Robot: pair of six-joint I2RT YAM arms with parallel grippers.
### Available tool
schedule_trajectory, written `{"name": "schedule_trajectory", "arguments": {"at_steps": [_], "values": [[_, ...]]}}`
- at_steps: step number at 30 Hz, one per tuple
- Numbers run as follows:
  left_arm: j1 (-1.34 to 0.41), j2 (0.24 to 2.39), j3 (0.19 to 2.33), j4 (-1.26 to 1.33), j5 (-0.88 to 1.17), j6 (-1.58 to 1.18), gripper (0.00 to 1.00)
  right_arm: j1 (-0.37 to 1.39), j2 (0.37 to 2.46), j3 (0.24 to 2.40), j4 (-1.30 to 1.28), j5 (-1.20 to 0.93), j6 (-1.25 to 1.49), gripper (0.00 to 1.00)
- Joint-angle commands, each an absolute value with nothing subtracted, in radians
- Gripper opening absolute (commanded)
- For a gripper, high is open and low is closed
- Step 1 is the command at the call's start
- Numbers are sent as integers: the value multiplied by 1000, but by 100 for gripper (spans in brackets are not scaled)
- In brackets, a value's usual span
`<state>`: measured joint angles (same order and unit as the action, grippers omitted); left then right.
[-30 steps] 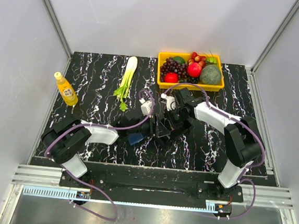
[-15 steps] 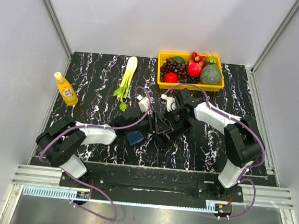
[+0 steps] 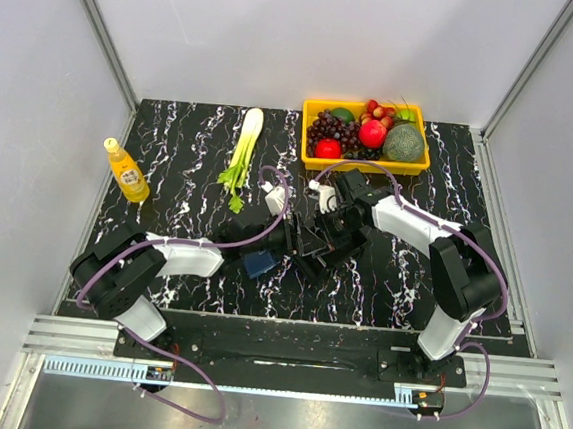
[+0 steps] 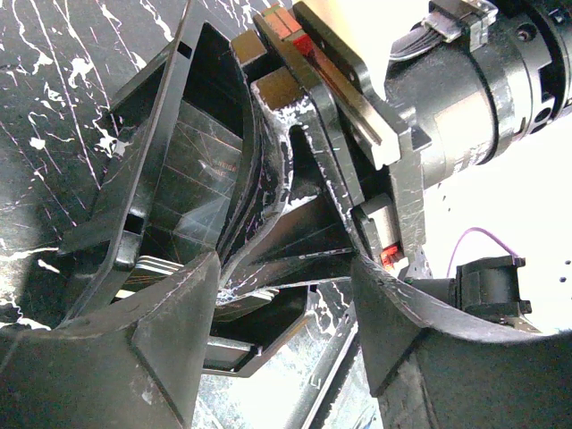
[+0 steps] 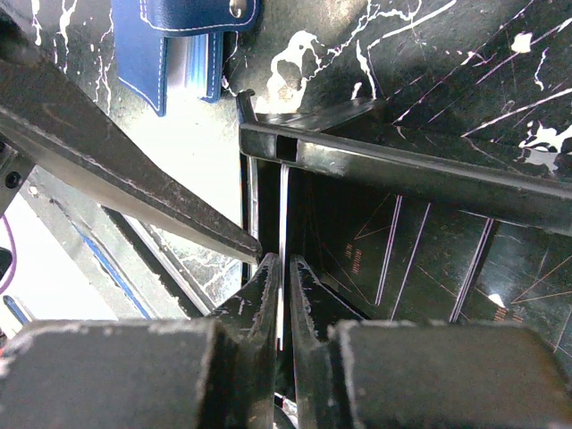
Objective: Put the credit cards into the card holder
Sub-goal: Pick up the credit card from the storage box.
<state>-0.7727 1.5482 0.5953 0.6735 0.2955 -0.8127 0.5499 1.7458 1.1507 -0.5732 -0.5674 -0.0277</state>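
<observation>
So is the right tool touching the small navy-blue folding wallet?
Apart. The right wrist view shows the navy-blue wallet lying clear of the right tool, whose fingertips sit inside the black plastic tray.

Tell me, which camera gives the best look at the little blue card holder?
The right wrist view: the card holder is close up, stitching and paler inside plain, though cropped at the top. The top view shows only a small blue patch; the left wrist view shows none of it.

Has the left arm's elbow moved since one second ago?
Yes. The left arm's elbow moved slightly to the left.
</observation>
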Motion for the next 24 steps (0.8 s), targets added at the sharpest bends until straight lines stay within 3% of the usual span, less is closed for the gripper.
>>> {"name": "schedule_trajectory", "arguments": {"at_steps": [1,14,18,24], "values": [[-770,1520,583,735,272,-816,64,554,1721,1147,-560,-577,-14,14],[-770,1565,578,729,301,-831,58,551,1710,1135,-540,-609,-6,19],[-769,1566,581,729,304,-834,58,551,1721,1126,-538,-621,-5,9],[-770,1563,581,726,305,-833,58,548,1707,1127,-537,-633,-11,4]]}}
